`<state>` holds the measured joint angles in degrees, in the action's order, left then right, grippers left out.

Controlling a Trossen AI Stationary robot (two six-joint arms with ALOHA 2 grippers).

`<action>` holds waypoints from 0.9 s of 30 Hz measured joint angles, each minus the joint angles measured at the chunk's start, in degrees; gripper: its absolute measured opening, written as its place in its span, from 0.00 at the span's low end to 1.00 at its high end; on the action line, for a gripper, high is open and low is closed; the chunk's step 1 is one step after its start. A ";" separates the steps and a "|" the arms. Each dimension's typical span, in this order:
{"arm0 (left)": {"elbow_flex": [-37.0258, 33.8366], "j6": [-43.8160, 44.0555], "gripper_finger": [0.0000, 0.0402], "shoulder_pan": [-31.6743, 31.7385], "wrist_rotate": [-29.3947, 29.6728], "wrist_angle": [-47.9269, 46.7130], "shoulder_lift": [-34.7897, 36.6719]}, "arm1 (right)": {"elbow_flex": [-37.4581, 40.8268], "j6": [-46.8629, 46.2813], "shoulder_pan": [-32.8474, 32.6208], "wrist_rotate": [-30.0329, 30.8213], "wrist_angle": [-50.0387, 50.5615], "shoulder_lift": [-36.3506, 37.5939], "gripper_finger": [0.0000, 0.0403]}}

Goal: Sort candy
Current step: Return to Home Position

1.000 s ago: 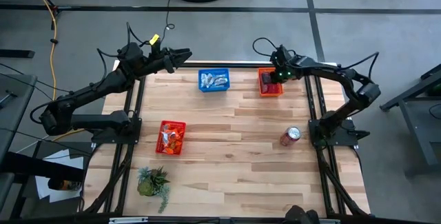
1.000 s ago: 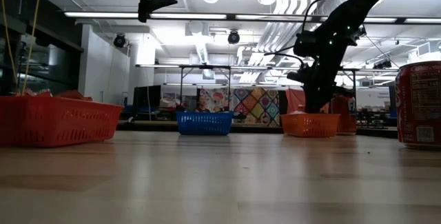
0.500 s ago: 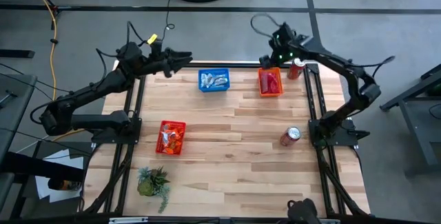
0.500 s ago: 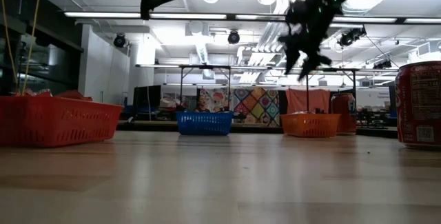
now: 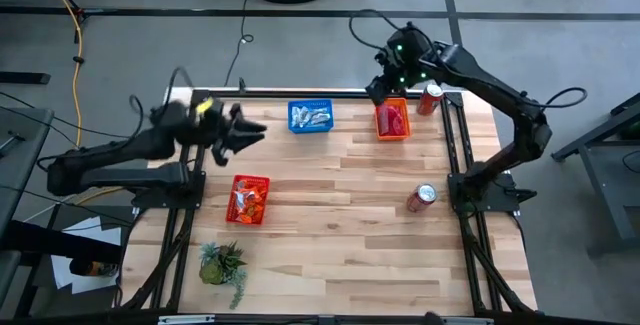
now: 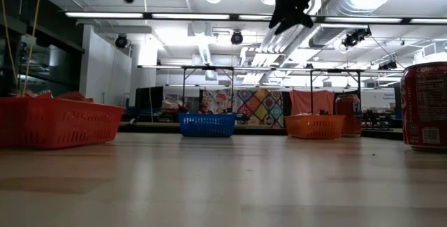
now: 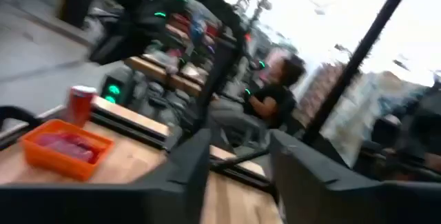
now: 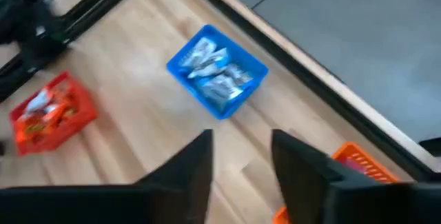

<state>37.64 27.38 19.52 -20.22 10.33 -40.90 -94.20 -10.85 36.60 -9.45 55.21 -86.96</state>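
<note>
Blue-and-white candy (image 5: pixel 311 117): high view, not low.

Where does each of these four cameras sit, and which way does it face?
High view: above the table, facing straight down; both arms, left gripper and right gripper.
Low view: table-top height, facing level across to the red basket, blue basket and orange basket; arm parts at top.
Left wrist view: on the left arm, past its open fingers to the orange basket and a person.
Right wrist view: on the right arm, down past its fingers onto the blue basket.
Both wrist views share the orange basket.
</note>
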 joint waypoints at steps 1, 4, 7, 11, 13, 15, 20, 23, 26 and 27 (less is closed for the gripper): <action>-2.99 0.01 0.29 -1.95 3.50 1.24 2.56 | -0.11 -0.02 -0.97 0.05 0.47 0.33 0.30; -12.37 1.66 0.09 -6.38 11.75 7.48 10.39 | -0.17 -0.07 -3.04 0.43 3.67 1.51 0.10; -20.84 3.77 0.03 -8.77 16.28 14.84 17.01 | -0.17 -0.81 -4.43 0.66 7.74 2.34 0.03; -28.32 4.30 0.02 -9.89 18.00 21.83 24.28 | -0.17 -2.19 -6.46 0.23 10.16 4.04 0.02; -30.64 5.27 0.01 -9.98 18.02 22.58 27.25 | -0.17 -2.05 -8.05 -1.14 10.15 5.35 0.01; -32.81 5.82 0.01 -9.98 18.04 22.66 29.75 | -0.17 -2.35 -10.05 -1.55 10.15 6.96 0.01; -36.99 7.62 0.00 -9.98 18.72 20.70 34.85 | -0.17 -6.15 -16.06 0.81 10.13 11.46 0.00; -36.91 7.52 0.00 -10.00 19.22 18.36 36.20 | 1.22 -8.58 -20.14 4.47 9.31 14.91 0.00; -36.87 7.06 0.00 -10.00 19.22 18.34 36.80 | 7.04 -11.81 -23.90 6.98 6.41 20.37 0.00; -36.84 7.17 0.00 -10.00 19.22 18.05 36.81 | 9.91 -13.29 -25.13 7.66 4.65 22.63 0.00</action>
<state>0.80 34.54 9.52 -0.99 28.38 -4.10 -84.29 -24.14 11.48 -1.79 59.86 -64.33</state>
